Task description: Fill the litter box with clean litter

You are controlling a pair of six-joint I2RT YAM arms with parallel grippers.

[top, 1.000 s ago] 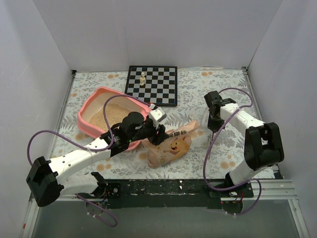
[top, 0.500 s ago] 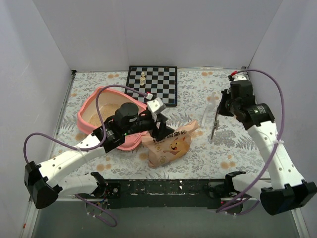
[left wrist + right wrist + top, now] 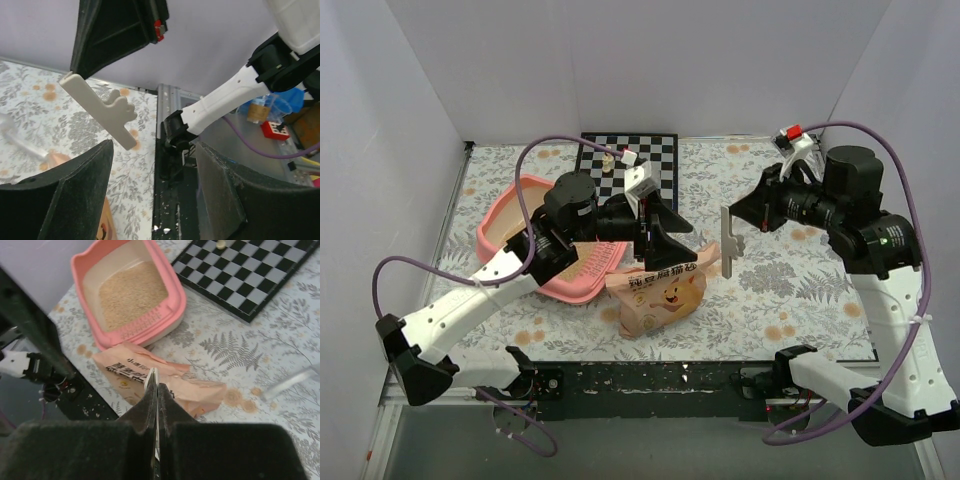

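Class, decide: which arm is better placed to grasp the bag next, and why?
Probably left: the left gripper, open, hangs over the bag; the right gripper is shut on a flat tool.

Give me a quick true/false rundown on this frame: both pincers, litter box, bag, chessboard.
1. The right pincer is shut on a flat beige tool. True.
2. The left pincer grips the litter bag. False: it is open and empty, raised above the bag.
3. The litter box holds some tan litter. True.
4. The chessboard is bare. False: a pale chess piece stands on it.
5. The litter bag lies inside the litter box. False: it lies on the table beside the box.
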